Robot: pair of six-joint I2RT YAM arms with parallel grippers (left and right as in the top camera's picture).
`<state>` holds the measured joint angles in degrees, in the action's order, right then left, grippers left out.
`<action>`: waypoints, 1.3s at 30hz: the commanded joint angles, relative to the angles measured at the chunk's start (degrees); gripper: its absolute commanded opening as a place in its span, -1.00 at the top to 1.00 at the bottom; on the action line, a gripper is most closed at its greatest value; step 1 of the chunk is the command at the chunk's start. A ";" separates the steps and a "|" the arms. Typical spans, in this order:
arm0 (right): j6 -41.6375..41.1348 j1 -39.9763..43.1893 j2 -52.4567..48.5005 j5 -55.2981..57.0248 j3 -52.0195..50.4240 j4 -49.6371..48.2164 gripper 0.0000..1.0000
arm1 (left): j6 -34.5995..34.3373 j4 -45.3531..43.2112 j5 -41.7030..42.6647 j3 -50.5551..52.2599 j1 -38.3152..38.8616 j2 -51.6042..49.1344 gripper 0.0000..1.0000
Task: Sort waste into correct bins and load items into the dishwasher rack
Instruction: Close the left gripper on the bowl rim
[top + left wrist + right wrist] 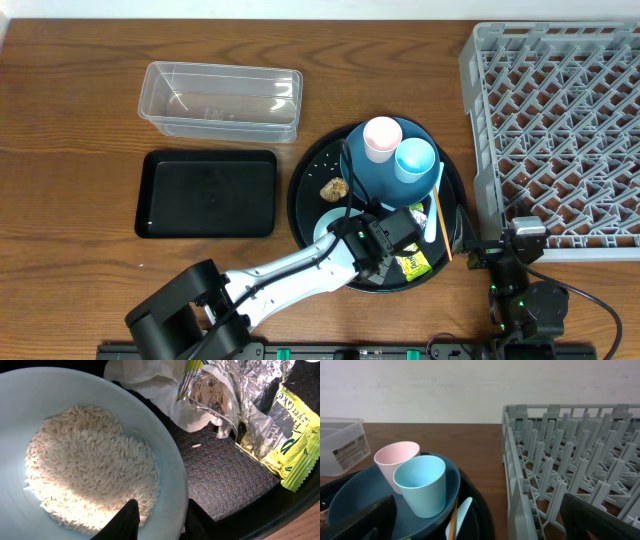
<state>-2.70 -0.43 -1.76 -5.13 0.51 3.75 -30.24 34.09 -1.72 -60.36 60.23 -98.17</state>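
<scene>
My left gripper (385, 238) (160, 521) straddles the rim of the light blue bowl (100, 400), one finger inside and one outside, partly open. The bowl holds white rice (90, 465). Crumpled silver-white wrappers (215, 390) and a yellow-green packet (295, 435) (412, 264) lie just beyond it. A brown food lump (334, 187) sits beside the dark blue plate (355, 165) that holds the pinkish cup (382, 137) and light blue cup (414, 160). The spoon (437, 210) and chopstick (441, 228) lie at the plate's right. My right gripper (492, 252) (485, 527) is open and empty beside the grey rack (560, 130).
All dishes and waste sit on a round black tray (300, 195). The clear tub (222, 100) stands at the back left, with the black rectangular tray (207, 193) in front of it. The rack's left wall (512, 470) is close to my right gripper.
</scene>
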 commanded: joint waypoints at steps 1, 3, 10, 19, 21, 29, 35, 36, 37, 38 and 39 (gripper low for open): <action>0.63 0.42 0.00 0.42 -0.20 0.09 -0.99 | -0.48 0.31 -0.39 0.26 0.35 -0.22 0.37; 0.63 0.42 -0.02 0.42 -0.20 0.09 -0.98 | -0.48 0.31 -0.28 0.26 0.35 -0.22 0.37; 0.61 0.42 0.00 0.42 -0.20 0.09 -0.98 | -0.48 0.31 -0.24 0.26 0.35 -0.22 0.37; 0.63 0.42 -0.02 0.42 -0.20 0.09 -0.98 | 1.29 0.31 -0.26 0.26 0.90 -0.22 0.37; 0.63 0.42 -0.02 0.42 -0.20 0.09 -0.99 | 1.49 0.33 -0.26 0.26 1.05 -0.22 0.37; 0.61 0.42 0.00 0.42 -0.20 0.09 -0.97 | 2.58 0.33 -0.33 0.26 1.05 -0.22 0.37; 0.63 0.42 0.00 0.42 -0.20 0.09 -0.98 | 2.80 0.28 -0.52 0.26 1.05 -0.22 0.37; 0.61 0.42 -0.02 0.42 -0.20 0.09 -0.99 | 2.80 0.28 -0.74 0.26 1.05 -0.22 0.37; 0.63 0.42 0.00 0.42 -0.20 0.09 -0.98 | 2.80 0.28 -0.81 0.26 1.05 -0.22 0.37; 0.63 0.42 0.00 0.42 -0.20 0.09 -0.99 | 2.78 0.28 -0.92 0.26 1.05 -0.22 0.37; 0.63 0.42 0.00 0.42 -0.20 0.09 -0.99 | 2.80 0.28 -0.92 0.26 1.05 -0.22 0.37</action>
<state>-2.70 -0.43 -1.76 -5.13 0.51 3.75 -28.27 34.09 -1.72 -60.34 61.23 -98.17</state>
